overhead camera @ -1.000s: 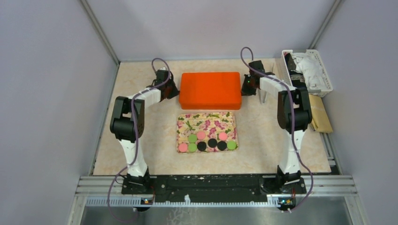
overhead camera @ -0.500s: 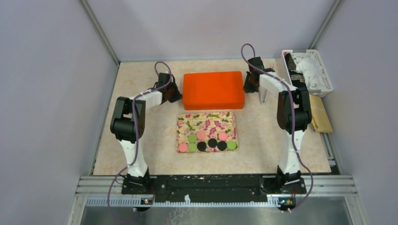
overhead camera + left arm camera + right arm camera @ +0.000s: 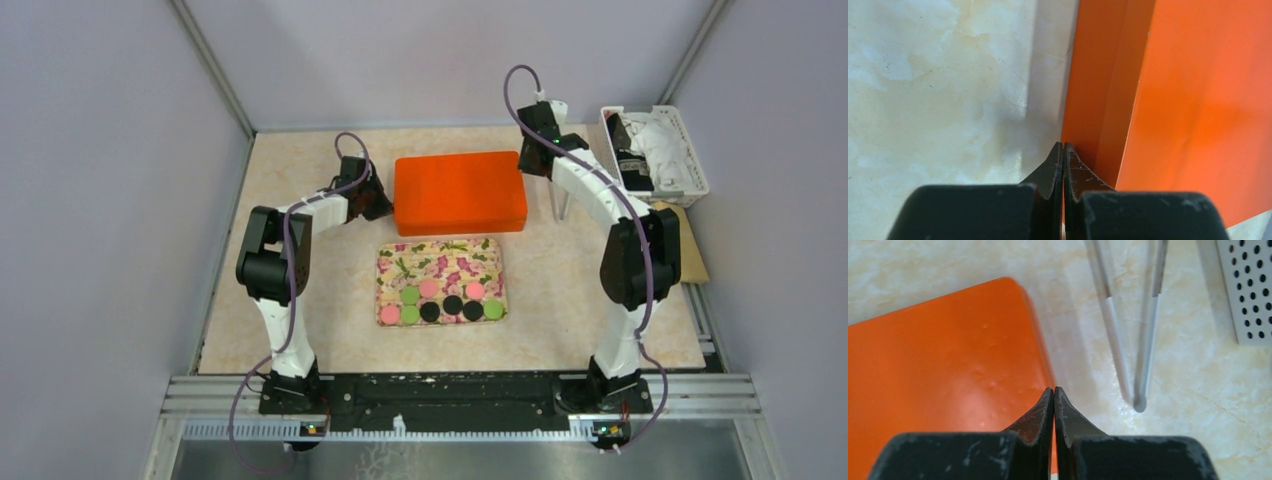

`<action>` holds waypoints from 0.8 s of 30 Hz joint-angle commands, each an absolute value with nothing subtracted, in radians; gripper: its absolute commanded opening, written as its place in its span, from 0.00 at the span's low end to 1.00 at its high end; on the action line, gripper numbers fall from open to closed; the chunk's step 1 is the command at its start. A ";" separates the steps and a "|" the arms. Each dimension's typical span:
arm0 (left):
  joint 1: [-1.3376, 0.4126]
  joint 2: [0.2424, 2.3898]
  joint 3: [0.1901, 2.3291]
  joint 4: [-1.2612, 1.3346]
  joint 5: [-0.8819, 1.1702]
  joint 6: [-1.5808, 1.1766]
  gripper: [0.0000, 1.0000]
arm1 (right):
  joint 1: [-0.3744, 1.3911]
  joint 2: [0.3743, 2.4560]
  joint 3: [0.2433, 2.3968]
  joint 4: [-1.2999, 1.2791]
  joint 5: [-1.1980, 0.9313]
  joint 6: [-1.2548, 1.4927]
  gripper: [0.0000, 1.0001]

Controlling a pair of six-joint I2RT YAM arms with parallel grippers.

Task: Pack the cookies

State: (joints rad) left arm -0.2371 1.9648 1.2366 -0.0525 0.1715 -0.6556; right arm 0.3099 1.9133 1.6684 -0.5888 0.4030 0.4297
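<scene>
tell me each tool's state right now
left tool: closed, holding nothing, tips at the orange box's side
right tool: closed, holding nothing

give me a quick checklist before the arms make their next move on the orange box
1. Left gripper shut, tips at the left side of the orange box: ok
2. Right gripper shut, at the box's far right corner: ok
3. Left tips touching the box wall: cannot tell
4. Box open for packing: not ok, its top is covered
5. Cookies lying on the floral tray: ok
6. Tongs unheld on the table right of the box: ok
</scene>
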 commanded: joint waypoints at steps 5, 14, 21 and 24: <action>-0.243 1.923 1.235 -0.008 0.211 -0.661 0.00 | 0.390 1.856 1.643 -0.581 0.349 0.395 0.00; -0.244 1.933 1.240 0.026 0.225 -0.664 0.00 | 0.394 1.839 1.396 -0.533 0.322 0.429 0.00; -0.244 1.923 1.240 0.027 0.224 -0.661 0.00 | 0.394 1.826 1.419 -0.520 0.320 0.424 0.00; -0.244 1.909 1.239 0.021 0.215 -0.652 0.00 | 0.394 1.805 1.434 -0.486 0.311 0.412 0.00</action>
State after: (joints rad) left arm -0.2371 1.9648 1.2362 -0.0254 0.1940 -0.6563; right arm 0.3946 1.8446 1.4139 -0.4915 0.3336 0.4217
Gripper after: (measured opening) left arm 0.005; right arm 0.002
